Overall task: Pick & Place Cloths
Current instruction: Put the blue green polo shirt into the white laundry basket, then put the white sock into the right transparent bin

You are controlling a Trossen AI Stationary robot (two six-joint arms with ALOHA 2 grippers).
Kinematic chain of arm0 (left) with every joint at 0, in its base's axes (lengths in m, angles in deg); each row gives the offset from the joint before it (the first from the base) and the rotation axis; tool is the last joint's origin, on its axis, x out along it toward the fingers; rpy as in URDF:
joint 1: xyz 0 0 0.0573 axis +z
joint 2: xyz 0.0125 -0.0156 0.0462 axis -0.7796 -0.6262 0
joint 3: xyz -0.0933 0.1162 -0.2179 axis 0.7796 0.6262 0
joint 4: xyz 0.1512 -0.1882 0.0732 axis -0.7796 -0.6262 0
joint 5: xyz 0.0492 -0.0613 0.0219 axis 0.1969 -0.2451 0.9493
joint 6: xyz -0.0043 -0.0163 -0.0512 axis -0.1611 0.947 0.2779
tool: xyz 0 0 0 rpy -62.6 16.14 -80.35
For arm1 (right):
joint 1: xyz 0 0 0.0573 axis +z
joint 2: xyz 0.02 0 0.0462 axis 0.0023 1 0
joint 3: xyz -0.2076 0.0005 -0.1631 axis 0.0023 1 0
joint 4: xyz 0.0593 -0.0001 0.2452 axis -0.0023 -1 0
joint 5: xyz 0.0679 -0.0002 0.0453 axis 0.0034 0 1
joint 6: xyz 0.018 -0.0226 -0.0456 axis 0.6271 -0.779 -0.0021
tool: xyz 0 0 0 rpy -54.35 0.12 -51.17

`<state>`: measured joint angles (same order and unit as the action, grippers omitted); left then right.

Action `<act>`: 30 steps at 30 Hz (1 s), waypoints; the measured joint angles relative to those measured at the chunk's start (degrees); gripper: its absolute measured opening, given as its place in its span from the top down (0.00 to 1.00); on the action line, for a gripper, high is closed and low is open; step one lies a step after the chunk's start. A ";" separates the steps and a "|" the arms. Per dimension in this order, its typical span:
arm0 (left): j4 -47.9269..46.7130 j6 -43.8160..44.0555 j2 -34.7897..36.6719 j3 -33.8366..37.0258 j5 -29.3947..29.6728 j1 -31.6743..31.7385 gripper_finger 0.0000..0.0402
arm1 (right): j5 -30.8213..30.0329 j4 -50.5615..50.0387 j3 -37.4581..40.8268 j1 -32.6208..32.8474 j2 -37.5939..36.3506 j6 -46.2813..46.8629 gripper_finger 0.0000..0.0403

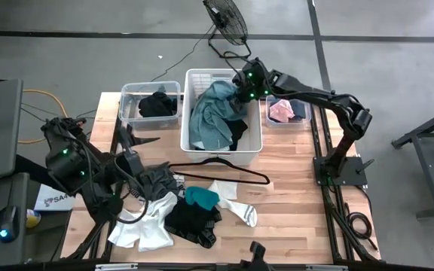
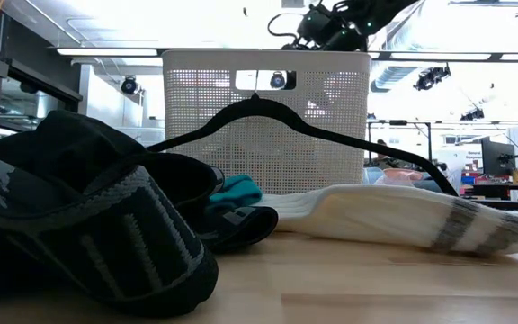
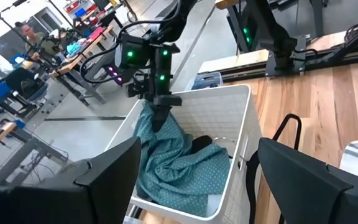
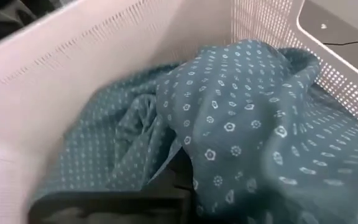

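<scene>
- Two hands: right hand (image 1: pixel 241 92), upper centre, is pinched onto the teal-green cloth (image 1: pixel 211 114) inside the white basket (image 1: pixel 253 143), near its far rim.
- Left hand (image 1: pixel 132 164), lower left, spread wide over the worktop (image 1: pixel 292 188), beside loose cloths (image 1: pixel 191 214).

I see the basket (image 1: pixel 222 154) at the table's far middle, a garment (image 1: pixel 211 114) in it, a small bin (image 1: pixel 151 105) on its left and another (image 1: pixel 288 111) on its right. The hanger (image 1: pixel 218 172) lies just before it, with the loose cloths (image 1: pixel 179 211) nearer the front edge.
</scene>
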<state>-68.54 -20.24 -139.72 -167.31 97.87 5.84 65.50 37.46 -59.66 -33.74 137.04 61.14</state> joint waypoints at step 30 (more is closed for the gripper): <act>41.94 7.19 26.02 55.41 -8.07 0.00 0.21 | 2.21 -17.31 0.00 7.56 -16.26 -6.82 0.29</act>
<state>-26.61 -13.05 -113.70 -111.90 89.79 5.84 67.71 20.15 -59.66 -26.19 120.78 54.32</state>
